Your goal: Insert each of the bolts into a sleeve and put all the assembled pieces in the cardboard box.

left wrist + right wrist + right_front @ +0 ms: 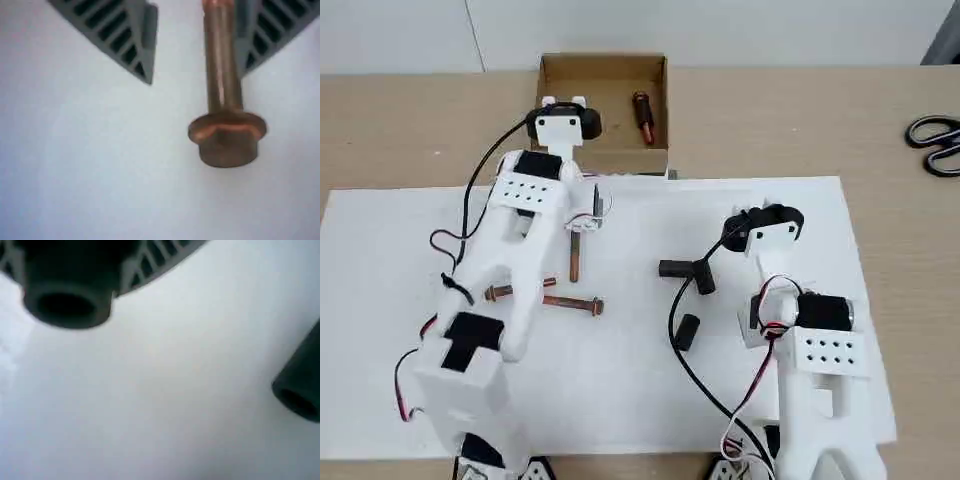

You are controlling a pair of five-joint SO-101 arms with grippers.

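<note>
- left pincer (195, 77): jaws open, nothing clamped. A copper bolt (223, 100) lies in the gap, its shaft against one finger (267, 35) and clear of the other, flanged head pointing away from the wrist.
- high view: that bolt lies on the white sheet (620, 390), just below the cardboard box (603, 75), shaft in line with the arm.
- right pincer (705, 270): looks closed on a black sleeve (67, 300), open bore facing the camera. The far side of the grip is hidden.
- high view: the held sleeve sits at the right pincer's fingers, on the right part of the sheet.
- second sleeve (687, 331): loose on the sheet, near the right pincer, not touching it.
- two more bolts (573, 303): flat on the sheet beside the left arm, one partly under it.
- assembled piece (643, 116): inside the box, near its right wall.
- scissors (935, 140): on the bare table (400, 130) at the far right, well apart.
</note>
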